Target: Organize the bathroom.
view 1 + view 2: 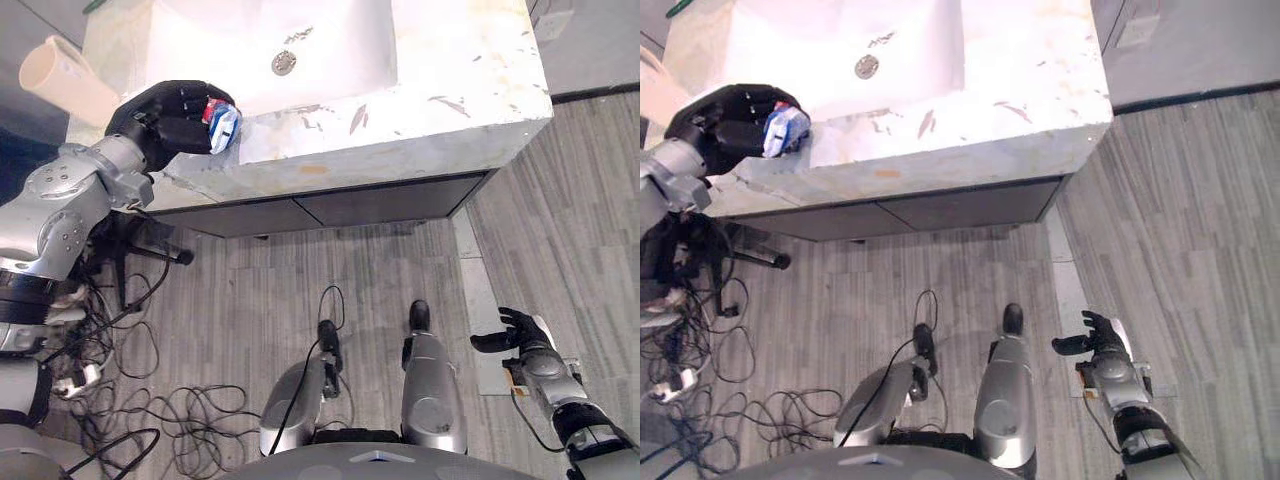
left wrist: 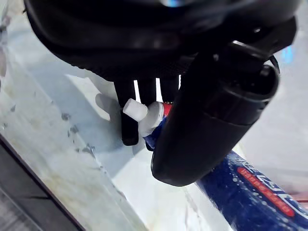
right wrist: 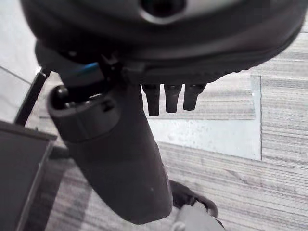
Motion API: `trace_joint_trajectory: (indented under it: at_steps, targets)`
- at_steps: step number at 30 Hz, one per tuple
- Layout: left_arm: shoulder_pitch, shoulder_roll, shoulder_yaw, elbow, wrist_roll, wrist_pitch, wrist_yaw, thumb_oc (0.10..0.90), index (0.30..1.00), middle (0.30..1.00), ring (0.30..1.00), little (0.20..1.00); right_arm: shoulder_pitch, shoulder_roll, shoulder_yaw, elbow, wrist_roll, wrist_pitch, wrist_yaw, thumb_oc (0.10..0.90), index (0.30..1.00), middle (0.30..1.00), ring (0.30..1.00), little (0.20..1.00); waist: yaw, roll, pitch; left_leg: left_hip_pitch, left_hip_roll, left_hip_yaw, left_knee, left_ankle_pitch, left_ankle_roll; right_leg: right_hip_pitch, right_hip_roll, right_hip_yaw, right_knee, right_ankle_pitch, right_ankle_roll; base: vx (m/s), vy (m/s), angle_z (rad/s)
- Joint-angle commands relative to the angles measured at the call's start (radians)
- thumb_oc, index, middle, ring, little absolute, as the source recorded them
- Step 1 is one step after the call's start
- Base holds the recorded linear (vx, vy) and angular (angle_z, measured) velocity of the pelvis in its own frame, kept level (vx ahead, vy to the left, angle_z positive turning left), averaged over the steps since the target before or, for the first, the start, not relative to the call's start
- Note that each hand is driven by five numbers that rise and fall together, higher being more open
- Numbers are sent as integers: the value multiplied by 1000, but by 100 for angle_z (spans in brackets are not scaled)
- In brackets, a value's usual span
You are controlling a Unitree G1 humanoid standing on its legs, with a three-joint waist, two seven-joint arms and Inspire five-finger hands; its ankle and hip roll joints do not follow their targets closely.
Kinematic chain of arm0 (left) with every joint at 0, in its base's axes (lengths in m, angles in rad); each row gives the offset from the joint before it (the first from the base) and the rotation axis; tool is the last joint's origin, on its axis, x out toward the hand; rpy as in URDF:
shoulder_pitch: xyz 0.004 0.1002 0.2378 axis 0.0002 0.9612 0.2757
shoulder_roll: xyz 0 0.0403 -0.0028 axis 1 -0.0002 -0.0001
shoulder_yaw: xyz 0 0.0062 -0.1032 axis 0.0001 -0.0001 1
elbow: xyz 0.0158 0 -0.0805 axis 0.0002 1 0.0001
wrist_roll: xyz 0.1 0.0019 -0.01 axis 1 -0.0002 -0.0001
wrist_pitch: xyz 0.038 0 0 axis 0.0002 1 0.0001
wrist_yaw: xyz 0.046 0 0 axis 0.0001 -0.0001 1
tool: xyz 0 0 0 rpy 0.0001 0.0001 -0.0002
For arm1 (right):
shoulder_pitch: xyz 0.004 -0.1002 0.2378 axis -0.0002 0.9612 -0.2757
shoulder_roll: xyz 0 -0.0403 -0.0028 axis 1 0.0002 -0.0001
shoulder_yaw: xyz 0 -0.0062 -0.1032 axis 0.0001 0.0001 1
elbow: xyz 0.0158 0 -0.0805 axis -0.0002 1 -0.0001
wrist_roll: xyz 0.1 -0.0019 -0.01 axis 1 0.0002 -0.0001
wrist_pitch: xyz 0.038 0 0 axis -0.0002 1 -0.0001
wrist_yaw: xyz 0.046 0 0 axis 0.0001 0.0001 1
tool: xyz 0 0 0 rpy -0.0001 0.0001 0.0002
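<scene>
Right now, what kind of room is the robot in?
Most likely a bathroom: there is a white sink with a drain in a marble counter, and the left robot hand holds a toothpaste tube.

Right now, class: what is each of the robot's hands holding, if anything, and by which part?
Left hand: a toothpaste tube, thumb and fingers gripping near its white cap. Right hand: nothing.

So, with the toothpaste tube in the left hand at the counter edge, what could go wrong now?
1. The left hand holds the toothpaste tube right at the front edge of the marble counter; released here, it may fall to the floor.
2. The tube's white cap points toward the counter, so a hard squeeze might press paste out.
</scene>
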Motion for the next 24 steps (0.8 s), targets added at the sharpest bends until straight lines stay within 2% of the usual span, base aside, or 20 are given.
trace_joint_trajectory:
  at_steps: [1,6,11,13,17,19,21,23,24]
  targets:
    - [-45,50,86,-25,-21,-46,4,400,300,300,300,300,66,-35,-54,-35,60,-58,-105,800,900,900,900,900,-12,-28,-107,-59,145,54,58,84,-50,31,-40,81,-66,-25,89,48,-78,1]
    - [-41,43,98,-20,-18,-6,-3,400,300,300,300,300,95,-94,-196,-191,115,-45,-225,800,900,900,900,900,-29,-71,-148,-3,159,78,28,59,-53,96,-24,75,-119,-16,96,80,-84,-7]
    - [-9,21,147,-1,-38,5,-6,400,300,300,300,300,108,-167,-393,-333,114,-80,-268,800,900,900,900,900,-47,-87,-191,42,164,95,5,41,-54,140,-15,80,-149,-19,100,103,4,-8]
    - [-20,23,163,14,-66,15,3,400,300,300,300,300,83,-232,-478,-474,71,-74,-273,800,900,900,900,900,-58,-88,-215,71,160,105,-3,19,-53,164,-15,82,-156,-30,103,138,50,-9]
    - [-52,30,157,44,-108,20,11,400,300,300,300,300,48,-292,-519,-623,43,-84,-269,800,900,900,900,900,-64,-87,-242,87,157,117,-15,11,-51,170,-12,87,-166,-27,102,76,46,-4]
    - [-92,30,130,82,-138,36,16,400,300,300,300,300,-8,-342,-515,-757,35,-104,-240,800,900,900,900,900,-67,-82,-262,107,154,132,-25,-1,-51,184,-14,85,-172,-31,104,99,65,-3]
    - [-105,29,121,96,-150,37,14,400,300,300,300,300,-32,-358,-506,-800,39,-129,-204,800,900,900,900,900,-67,-81,-269,112,152,137,-29,-3,-51,186,-14,85,-177,-29,105,49,41,-4]
    - [-134,20,99,113,-181,43,18,400,300,300,300,300,-104,-388,-465,-856,44,-126,-144,800,900,900,900,900,-66,-83,-280,120,151,148,-29,-7,-52,192,-16,80,-182,-29,105,55,27,-3]
    - [-149,12,88,115,-194,51,21,400,300,300,300,300,-152,-403,-430,-890,79,-139,-64,800,900,900,900,900,-63,-84,-291,127,150,158,-30,-10,-53,198,-18,73,-185,-28,105,74,19,-2]
